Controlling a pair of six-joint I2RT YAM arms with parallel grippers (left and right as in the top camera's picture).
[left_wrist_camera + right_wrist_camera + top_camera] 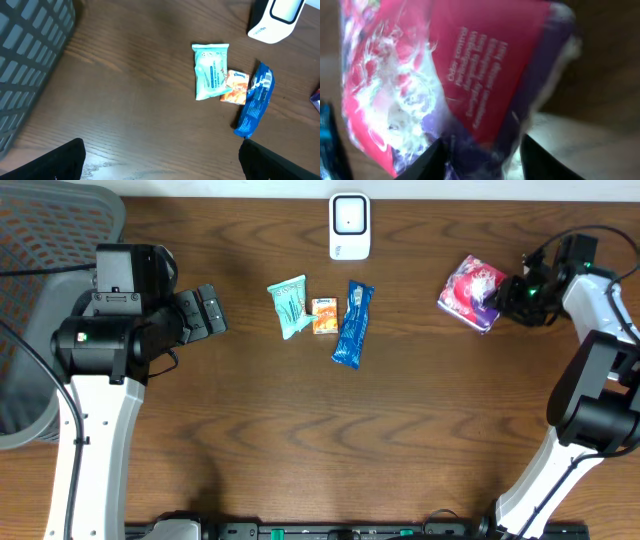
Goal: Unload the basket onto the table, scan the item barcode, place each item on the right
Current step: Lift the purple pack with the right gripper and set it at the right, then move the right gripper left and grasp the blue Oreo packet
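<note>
A pink and purple packet lies tilted at the right of the table and fills the right wrist view. My right gripper has its two dark fingers pressed around the packet's purple end. The white barcode scanner stands at the back centre and also shows in the left wrist view. My left gripper hovers over bare wood at the left, jaws wide open with nothing between them.
In the middle lie a teal packet, a small orange packet and a long blue packet. A grey mesh basket stands off the table's left side.
</note>
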